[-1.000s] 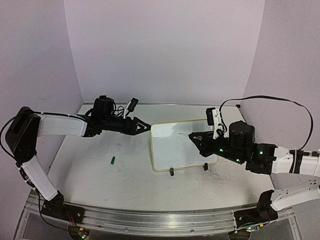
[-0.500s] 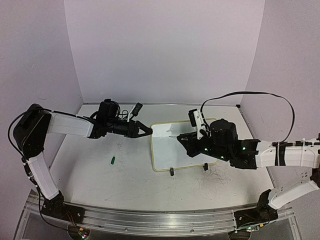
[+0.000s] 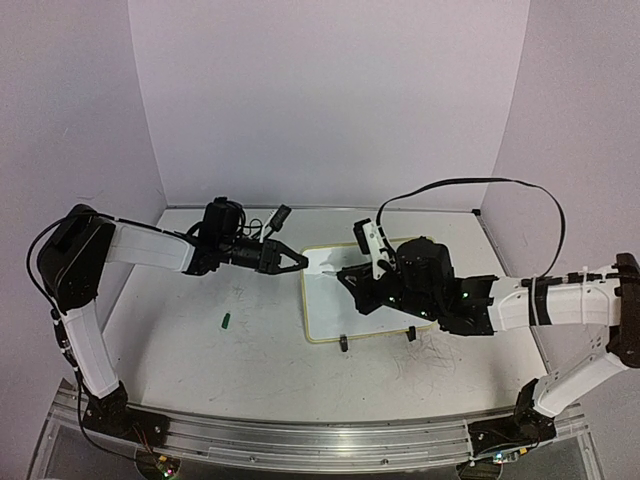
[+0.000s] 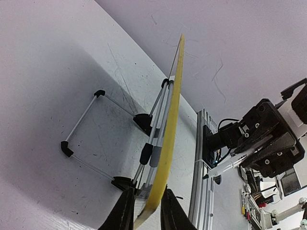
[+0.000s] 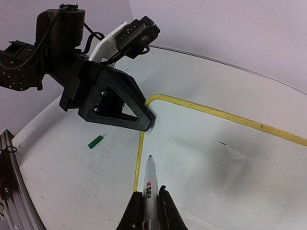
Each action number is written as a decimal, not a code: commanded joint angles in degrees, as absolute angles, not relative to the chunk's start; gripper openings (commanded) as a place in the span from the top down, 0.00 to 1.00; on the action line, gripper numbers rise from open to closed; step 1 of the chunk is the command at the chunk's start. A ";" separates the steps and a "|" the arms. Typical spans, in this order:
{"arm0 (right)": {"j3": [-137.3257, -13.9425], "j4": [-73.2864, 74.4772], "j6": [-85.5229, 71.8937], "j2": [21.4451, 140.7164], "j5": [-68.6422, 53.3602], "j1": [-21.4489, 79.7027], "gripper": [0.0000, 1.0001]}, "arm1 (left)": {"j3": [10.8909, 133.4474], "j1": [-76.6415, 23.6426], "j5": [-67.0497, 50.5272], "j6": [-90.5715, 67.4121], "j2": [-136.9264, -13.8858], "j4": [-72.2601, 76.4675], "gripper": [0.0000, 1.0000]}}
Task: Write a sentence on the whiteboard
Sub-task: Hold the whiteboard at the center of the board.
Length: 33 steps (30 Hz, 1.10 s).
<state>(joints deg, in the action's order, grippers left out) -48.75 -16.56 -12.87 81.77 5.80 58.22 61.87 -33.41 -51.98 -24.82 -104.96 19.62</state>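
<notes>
**Whiteboard [image 3: 328, 302] at the start of writing: overhead and both wrist views.** We see the board propped on its wire stand [image 4: 146, 153], its face blank apart from a faint grey smudge.

Two things have just changed.

- **Left arm.** A second ago the left gripper [image 3: 298, 261] was spread wide and stood off from the board's far-left corner. It has now moved in and drawn its fingers together on that corner. In its own wrist view the yellow frame runs between the two fingers, which press it from either side.
- **Right arm.** The right gripper [image 3: 352, 276], clenched on a marker [image 5: 149, 184], has shifted a little further left over the board. The tip now points at the upper-left part of the face, just inside the left frame. We cannot tell whether the tip touches the surface.

A small green piece [image 3: 226, 321] lies on the table well off the board's left edge.

We read these changes as the end of the set-up — the board is now braced against the push of the pen, and the tip stands where a line of text would begin. No stroke is written yet — the sentence itself lies wholly ahead.
</notes>
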 commanded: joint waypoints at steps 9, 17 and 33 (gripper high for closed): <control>-51.14 -19.25 -10.63 81.71 9.32 58.60 1.00 | 63.15 -34.78 -53.28 -21.65 -105.30 23.34 0.92; -53.38 -18.46 -8.82 84.21 14.13 60.49 1.00 | 61.72 -35.34 -51.30 -19.68 -105.01 23.46 0.98; -53.91 -21.96 -8.64 86.99 17.11 60.77 1.00 | 61.00 -35.77 -51.14 -18.98 -104.87 23.46 1.00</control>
